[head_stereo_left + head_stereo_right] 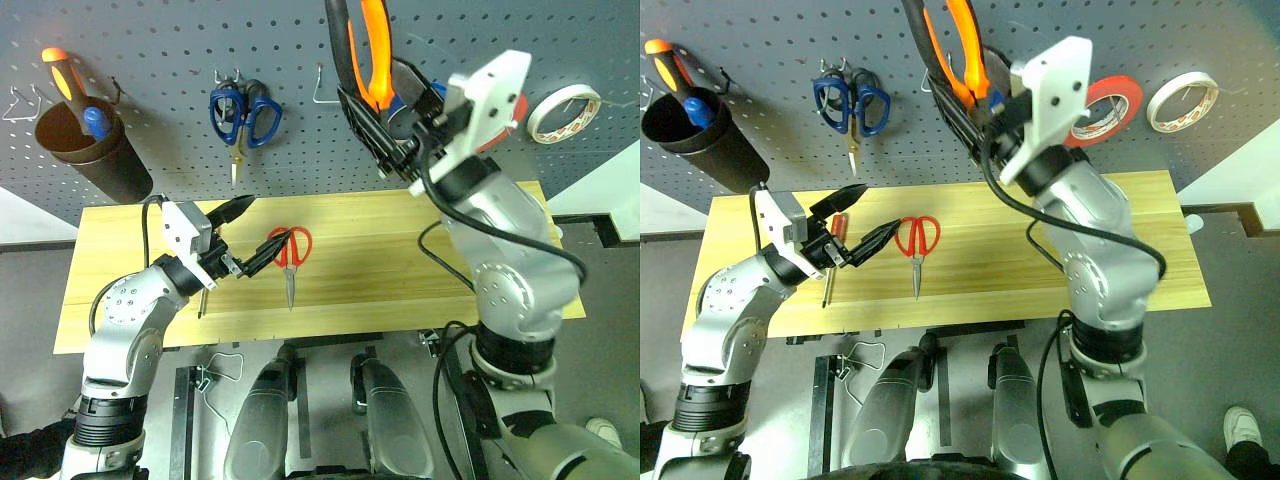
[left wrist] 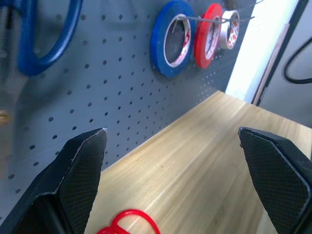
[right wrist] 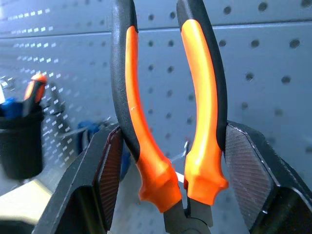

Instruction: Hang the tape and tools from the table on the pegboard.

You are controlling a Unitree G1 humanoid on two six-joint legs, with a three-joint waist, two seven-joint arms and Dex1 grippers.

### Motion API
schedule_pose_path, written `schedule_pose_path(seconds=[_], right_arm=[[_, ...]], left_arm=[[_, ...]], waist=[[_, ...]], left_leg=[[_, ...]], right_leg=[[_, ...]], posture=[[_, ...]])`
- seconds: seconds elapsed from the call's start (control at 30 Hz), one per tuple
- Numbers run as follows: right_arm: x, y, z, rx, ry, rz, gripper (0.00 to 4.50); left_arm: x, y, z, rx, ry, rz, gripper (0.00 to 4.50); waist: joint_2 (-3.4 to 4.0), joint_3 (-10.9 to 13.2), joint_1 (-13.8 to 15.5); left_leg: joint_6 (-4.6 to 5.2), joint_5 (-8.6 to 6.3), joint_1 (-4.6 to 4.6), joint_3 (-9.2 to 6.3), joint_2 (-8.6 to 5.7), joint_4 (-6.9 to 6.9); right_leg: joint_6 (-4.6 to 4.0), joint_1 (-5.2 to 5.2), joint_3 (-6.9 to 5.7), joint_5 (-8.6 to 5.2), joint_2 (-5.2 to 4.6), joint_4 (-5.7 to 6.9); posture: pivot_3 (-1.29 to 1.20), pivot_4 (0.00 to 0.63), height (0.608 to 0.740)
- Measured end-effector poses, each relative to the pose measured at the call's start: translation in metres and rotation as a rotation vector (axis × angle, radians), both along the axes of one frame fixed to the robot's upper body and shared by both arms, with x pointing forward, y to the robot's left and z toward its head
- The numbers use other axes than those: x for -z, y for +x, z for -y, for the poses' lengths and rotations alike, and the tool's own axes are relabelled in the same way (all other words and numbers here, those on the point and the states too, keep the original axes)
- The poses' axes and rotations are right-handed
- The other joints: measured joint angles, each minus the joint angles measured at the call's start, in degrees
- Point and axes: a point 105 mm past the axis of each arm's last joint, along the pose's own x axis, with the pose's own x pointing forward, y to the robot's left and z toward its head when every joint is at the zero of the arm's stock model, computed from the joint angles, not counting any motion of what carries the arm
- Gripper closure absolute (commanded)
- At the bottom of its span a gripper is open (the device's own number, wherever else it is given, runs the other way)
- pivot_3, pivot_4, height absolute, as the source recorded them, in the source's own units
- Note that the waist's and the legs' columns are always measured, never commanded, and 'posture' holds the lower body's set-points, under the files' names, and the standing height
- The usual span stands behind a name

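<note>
My right gripper [image 1: 385, 98] is raised in front of the pegboard [image 1: 150, 40] and is shut on the pliers [image 1: 370, 55], whose orange-and-black handles stand upward between its pads [image 3: 111, 170]. The red-handled scissors [image 1: 290, 250] lie flat on the wooden table [image 1: 400, 250], points toward me. Just left of and above them my left gripper [image 1: 262, 222] hovers open, holding nothing. A slim red-handled screwdriver [image 1: 834, 232] lies on the table under the left gripper. The red tape [image 1: 1105, 105] hangs on a pegboard hook beside the blue roll [image 2: 170, 39].
A black cup [image 1: 95, 150] with orange-and-black and blue-handled screwdrivers hangs at the pegboard's left. Blue-handled scissors [image 1: 243, 115] hang to its right, then a bare wire hook [image 1: 325, 90]. A white roll [image 1: 563, 112] hangs at the far right. The table's right half is bare wood.
</note>
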Motion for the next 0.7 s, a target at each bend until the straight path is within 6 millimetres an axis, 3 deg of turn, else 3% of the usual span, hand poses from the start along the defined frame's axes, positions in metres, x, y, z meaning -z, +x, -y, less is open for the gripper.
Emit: schedule_pose_path(seconds=[0.3, 0.7], right_arm=[[-0.004, 0.028, -0.017, 0.027, -0.004, 0.033, 1.78], [-0.042, 0.014, -0.023, 0.005, 0.087, 0.164, 1.78]], left_arm=[[0.0, 0.0, -0.002, -0.026, -0.03, 0.066, 0.0], [0.011, 0.002, -0.007, -0.061, -0.039, 0.081, 0.0]], waist=[[0.0, 0.0, 0.0], [0.0, 0.0, -0.2]], left_leg=[[-0.01, 0.01, -0.05, -0.01, 0.0, 0.2], [-0.01, 0.0, -0.05, -0.01, 0.0, 0.27]], right_leg=[[0.0, 0.0, -0.01, 0.01, 0.02, 0.09], [0.0, -0.01, -0.01, 0.01, 0.02, 0.21]], posture=[[0.04, 0.365, 0.703], [0.02, 0.361, 0.703]])
